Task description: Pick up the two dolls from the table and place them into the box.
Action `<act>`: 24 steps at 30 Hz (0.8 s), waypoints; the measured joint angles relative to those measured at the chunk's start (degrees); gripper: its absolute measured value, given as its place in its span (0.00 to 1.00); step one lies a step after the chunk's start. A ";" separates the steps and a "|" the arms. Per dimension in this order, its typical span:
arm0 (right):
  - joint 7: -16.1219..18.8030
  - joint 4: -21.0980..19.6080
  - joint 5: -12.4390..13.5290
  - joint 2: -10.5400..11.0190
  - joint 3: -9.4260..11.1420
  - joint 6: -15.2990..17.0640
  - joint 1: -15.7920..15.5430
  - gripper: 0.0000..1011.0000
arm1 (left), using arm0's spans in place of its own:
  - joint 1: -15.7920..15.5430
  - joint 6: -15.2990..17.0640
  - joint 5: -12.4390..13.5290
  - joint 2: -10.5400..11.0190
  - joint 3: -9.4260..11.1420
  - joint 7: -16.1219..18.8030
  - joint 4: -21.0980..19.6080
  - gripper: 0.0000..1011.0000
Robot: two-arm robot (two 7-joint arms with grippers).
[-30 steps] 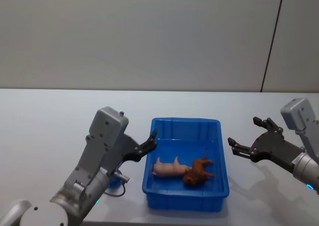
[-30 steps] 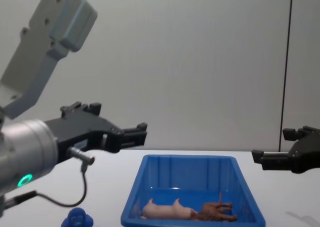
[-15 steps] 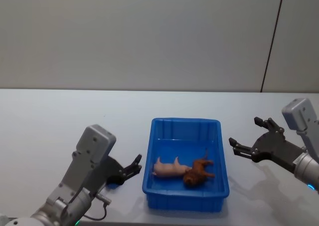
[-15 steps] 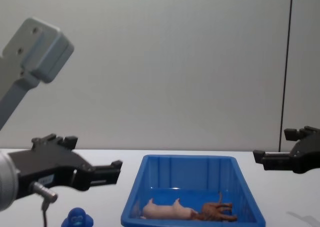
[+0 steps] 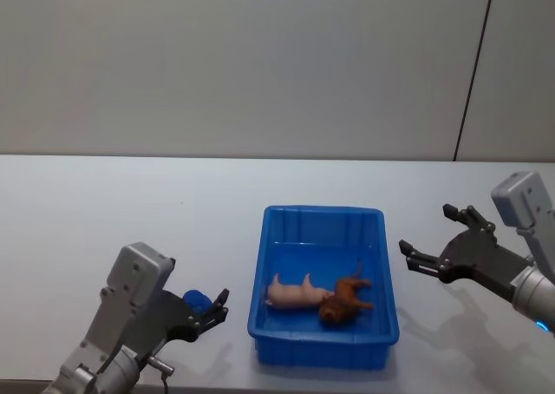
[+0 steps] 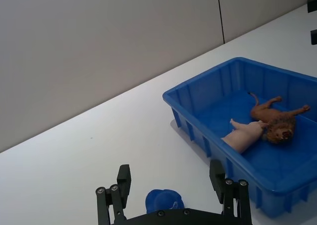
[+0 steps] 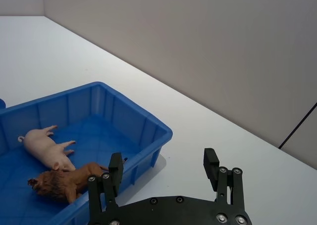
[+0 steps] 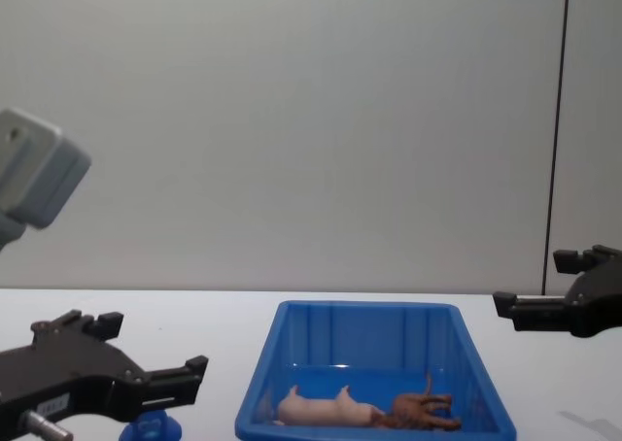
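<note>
Pig [image 5: 290, 292] and lion [image 5: 342, 300] are lying in the box [image 5: 323, 210].
Left gripper [image 5: 211, 311] and right gripper [image 5: 425, 235] are gaping; left wrist view's catching a blue blob [image 6: 163, 201] under the left jaws.

Pig [image 5: 290, 292] left of lion [image 5: 343, 300], inside box [image 5: 323, 345].

The box [image 5: 322, 210], between the left claw [image 5: 212, 310] and the right claw [image 5: 425, 238], is glossy blue plastic, and its floor has a soft sheen. Inside it the pig [image 5: 290, 292] is smooth pale plastic with a dull shine. The lion [image 5: 342, 300] is brown plastic, rougher at the mane. Both claws have matt black fingers [image 7: 116, 168] with bright metal screw heads [image 7: 221, 170], behind them a smooth grey casing [image 5: 134, 277]. The table [image 5: 130, 212] under them is smooth, matt white. A small blue lump [image 6: 163, 201] just beside the left claw looks like shiny plastic.
</note>
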 joint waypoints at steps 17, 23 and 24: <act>0.00 0.00 0.00 0.01 0.00 0.00 0.00 0.99 | -4.36 -8.10 -2.19 -3.20 -0.98 -6.35 13.02 0.99; 0.00 0.00 0.00 0.01 -0.01 0.00 0.00 0.99 | -5.90 -8.03 -2.67 -3.96 -1.27 -9.46 16.10 0.99; 0.00 0.00 0.00 0.01 0.00 0.00 0.00 0.99 | -6.02 -7.97 -2.69 -4.02 -1.30 -9.73 16.33 0.99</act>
